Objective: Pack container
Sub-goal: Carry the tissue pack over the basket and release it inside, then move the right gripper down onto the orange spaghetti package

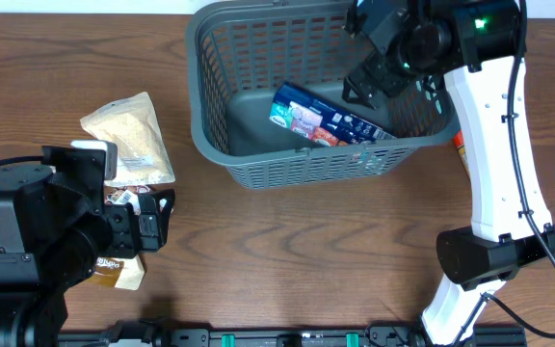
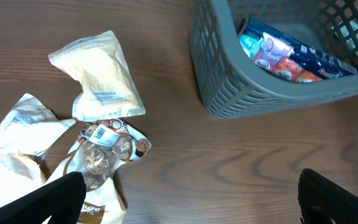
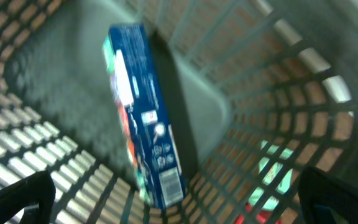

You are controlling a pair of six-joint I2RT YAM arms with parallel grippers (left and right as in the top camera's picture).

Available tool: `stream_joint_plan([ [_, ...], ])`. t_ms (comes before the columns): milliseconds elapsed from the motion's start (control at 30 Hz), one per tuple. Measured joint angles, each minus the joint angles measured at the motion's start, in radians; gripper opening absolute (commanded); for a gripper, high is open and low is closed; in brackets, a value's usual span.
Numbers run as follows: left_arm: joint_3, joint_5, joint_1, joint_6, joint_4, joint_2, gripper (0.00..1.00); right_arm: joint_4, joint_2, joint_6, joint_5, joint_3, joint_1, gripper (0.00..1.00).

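Both jaws gape, empty. Snack packs (image 2: 101,149) ahead of your left gripper (image 2: 191,200) overlap, so you may grab two; container (image 3: 197,112) wall beside your right gripper (image 3: 179,198) could snag it.

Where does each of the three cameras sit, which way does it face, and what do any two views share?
Overhead: fixed above the table, facing straight down on the container, snack packs, left arm and right arm.
Left wrist: over the table's left side, facing down at the packs and the container's corner; open left claw at the bottom corners.
Right wrist: above the container, facing into it at the blue box; open right claw at the bottom corners.
Shared: all three show the blue box inside the container.
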Motion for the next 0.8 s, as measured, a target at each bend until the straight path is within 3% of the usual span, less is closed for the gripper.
stream_joint_plan([
  [433,0.0,0.0,0.0,0.0,0.0,0.036,0.99,0.246,0.0,0.465,0.001,0.0,-0.083,0.99],
  [800,0.0,-0.003,0.0,0.0,0.0,0.05,0.99,0.193,-0.034,0.589,0.043,0.0,-0.294,0.99],
])
